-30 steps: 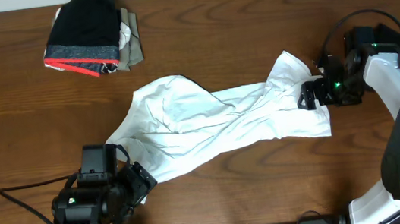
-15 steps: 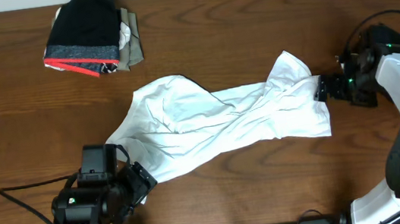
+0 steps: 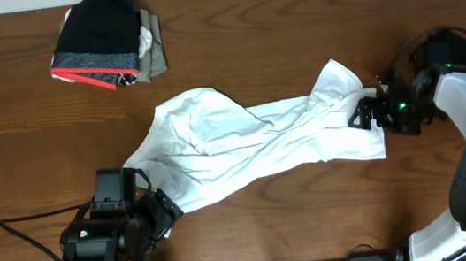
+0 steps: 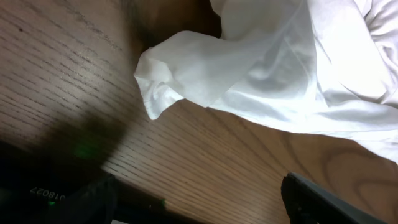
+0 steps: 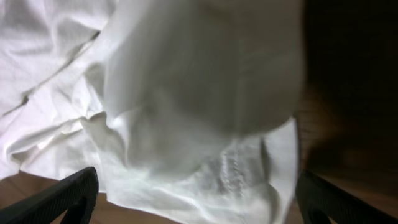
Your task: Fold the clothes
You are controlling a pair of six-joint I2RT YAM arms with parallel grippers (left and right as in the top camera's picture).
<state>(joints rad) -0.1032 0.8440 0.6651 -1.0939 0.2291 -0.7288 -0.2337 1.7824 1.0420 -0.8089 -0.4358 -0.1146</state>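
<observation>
1. Since the earlier overhead frame, the right gripper point(image 3: 361, 116) has moved back in to the right edge of the white shirt point(image 3: 261, 145), after standing a little clear of it half a second ago. The left arm, the shirt and the folded stack have not shifted.
2. Right gripper state: jaws spread wide. In the right wrist view one finger point(image 5: 62, 196) sits at each lower corner of the frame, with shirt cloth point(image 5: 186, 93) filling the space ahead of them. No cloth is clamped between the fingers.
3. Left gripper point(image 3: 159, 213) state: jaws spread wide and holding nothing. In the left wrist view the fingers point(image 4: 323, 199) show only at the bottom edge, with bare wood between them.
4. Shirt position: it lies crumpled and unfolded across the middle of the table point(image 3: 292, 34), running diagonally from the near left to the far right. Its lower-left corner point(image 4: 168, 81) is bunched on the wood just ahead of the left gripper, apart from it.
5. Folded stack: a black garment point(image 3: 100, 26) with a grey band and red edge lies at the far left, on top of an olive garment point(image 3: 154, 46), well apart from the shirt.
</observation>
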